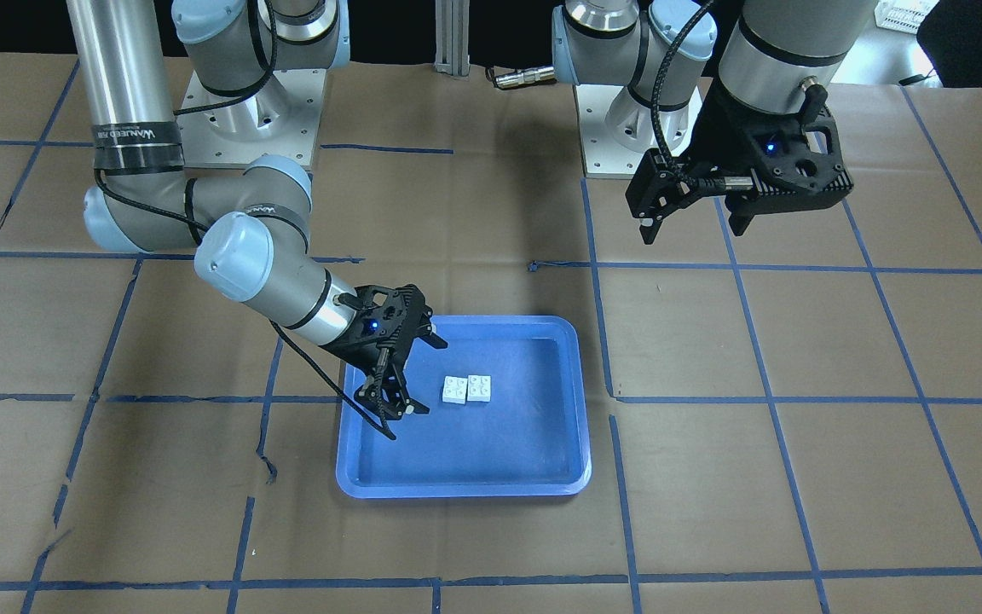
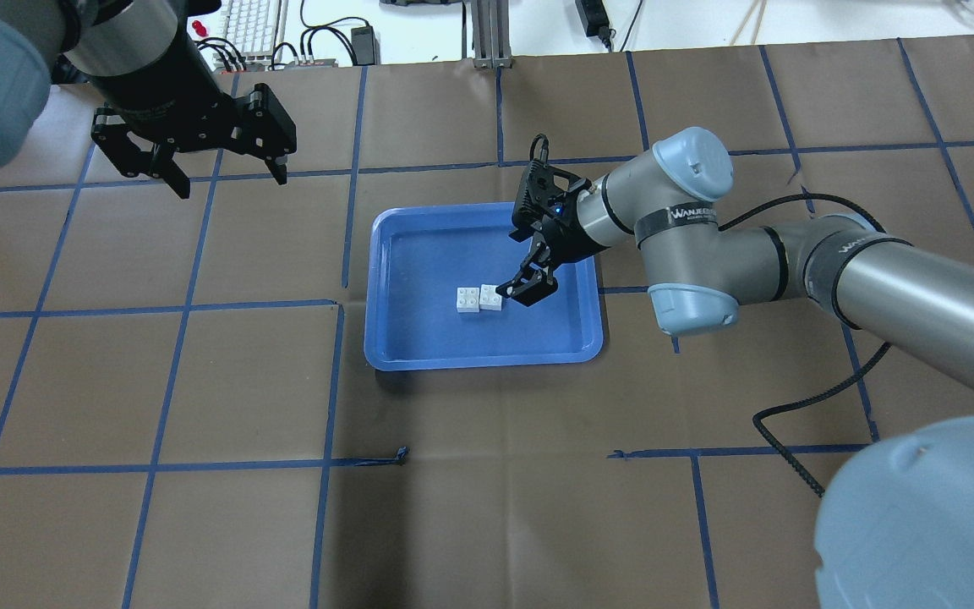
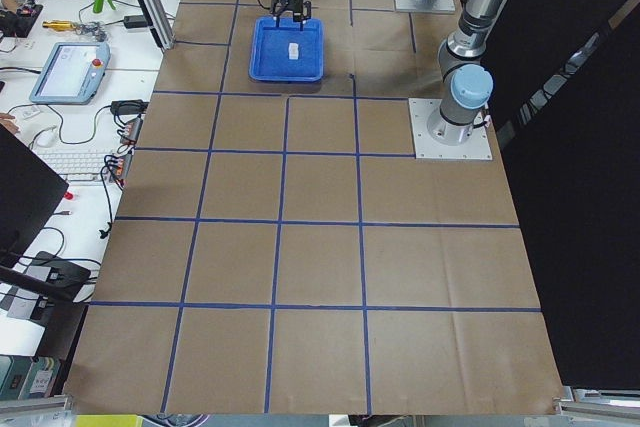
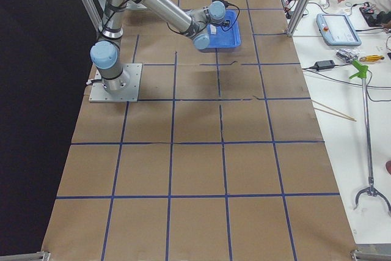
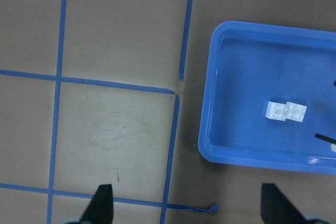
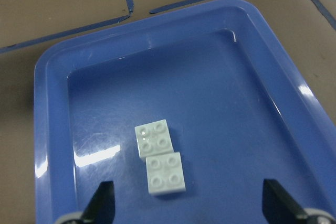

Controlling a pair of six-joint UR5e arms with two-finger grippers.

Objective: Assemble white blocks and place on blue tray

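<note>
Looking across from the front-facing camera, I am holding my right claw point(image 1: 390, 402) low over the shallow rectangular blue plastic tray point(image 1: 542, 473). Its fingers are parted and gripping nothing. It is just beside the two small white square studded plastic bricks point(image 1: 467, 389) lying near the middle of the tray floor. My left claw point(image 1: 696, 226) is hanging wide open and empty, well apart from the tray, above the brown paper-covered table point(image 1: 798, 477).

From overhead, the bricks are sitting against each other, offset at a corner, with my right fingertips hovering at their right side. Whether one is touching the nearer brick I cannot tell.

From the left end, the tray is showing far off with a white speck in it, too small for more. From the right end, my right arm is hiding most of the tray.

My left wrist camera is looking down on the tray with both bricks inside, my left fingers spread wide at the frame's bottom.

My right wrist camera is showing all eight studs bare, so the bricks are lying side by side, not stacked. I am judging the placing done. Whether the pair is truly clicked together I cannot tell. If it is, only drawing my claw clear is remaining.
</note>
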